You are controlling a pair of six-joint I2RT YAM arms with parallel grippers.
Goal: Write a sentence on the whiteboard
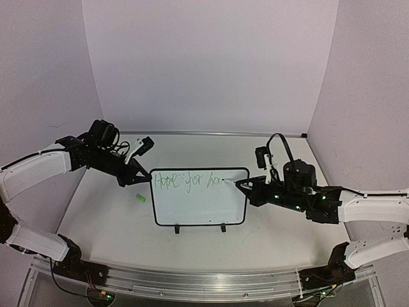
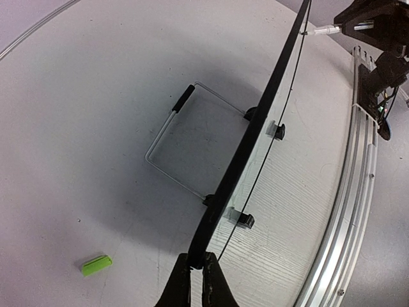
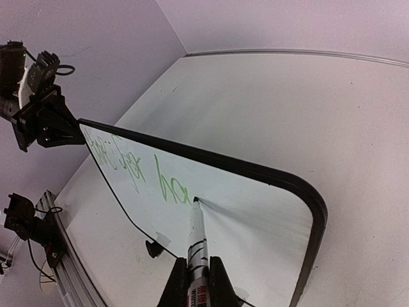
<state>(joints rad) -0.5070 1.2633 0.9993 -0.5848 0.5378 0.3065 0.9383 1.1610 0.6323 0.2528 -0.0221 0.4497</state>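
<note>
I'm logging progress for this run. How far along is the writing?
Done: the left end effector clamps the whiteboard by its edge, and green writing, roughly "Hope for ha", runs along its top. In hand: the right end effector holds the marker, its tip on the board just past the last letter. Left: that word looks unfinished, and the board below is blank.

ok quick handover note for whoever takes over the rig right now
Left gripper: shut on the whiteboard at its left edge, steadying it as it stands on the table.
Right gripper: shut on the marker, tip touching the board on the top line.
Done: the sentence reads roughly "Hope for ha".
Left: finish that word and the rest.
A small green cap lies on the table left of the board.
</note>
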